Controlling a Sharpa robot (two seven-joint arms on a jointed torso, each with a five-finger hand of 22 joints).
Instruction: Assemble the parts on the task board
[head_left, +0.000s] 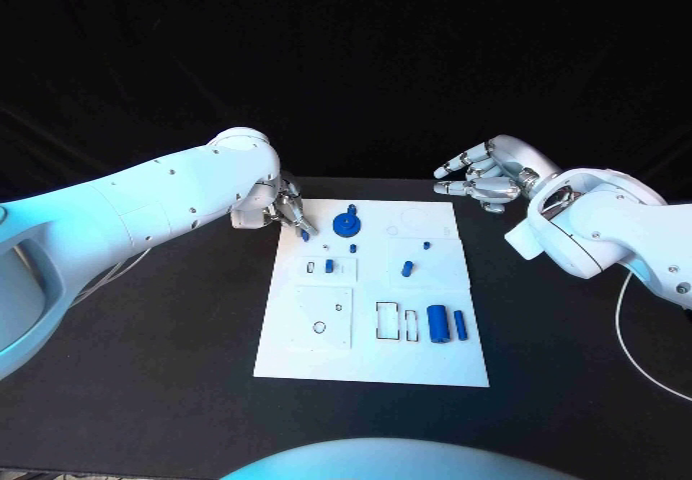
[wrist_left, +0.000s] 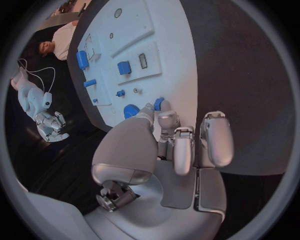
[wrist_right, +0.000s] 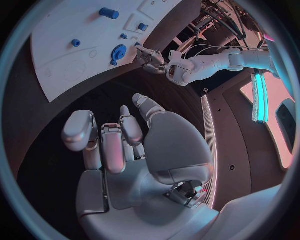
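Black counter (head_left: 144, 380), white task board (head_left: 368, 360) centred. Left hand (head_left: 277, 211) closing on small blue part (head_left: 304, 234) at board's far-left corner. Right hand (head_left: 483, 172) raised beyond far-right corner, fingers loosely apart, holding nothing.

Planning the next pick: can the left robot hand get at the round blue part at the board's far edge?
Probably yes. The left robot hand hovers at the task board's far left corner, right beside the round blue part, with nothing between them.

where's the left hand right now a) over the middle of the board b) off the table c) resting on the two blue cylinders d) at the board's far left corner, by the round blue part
d: the left hand sits at the far left corner of the task board, its fingertips beside the round blue part.
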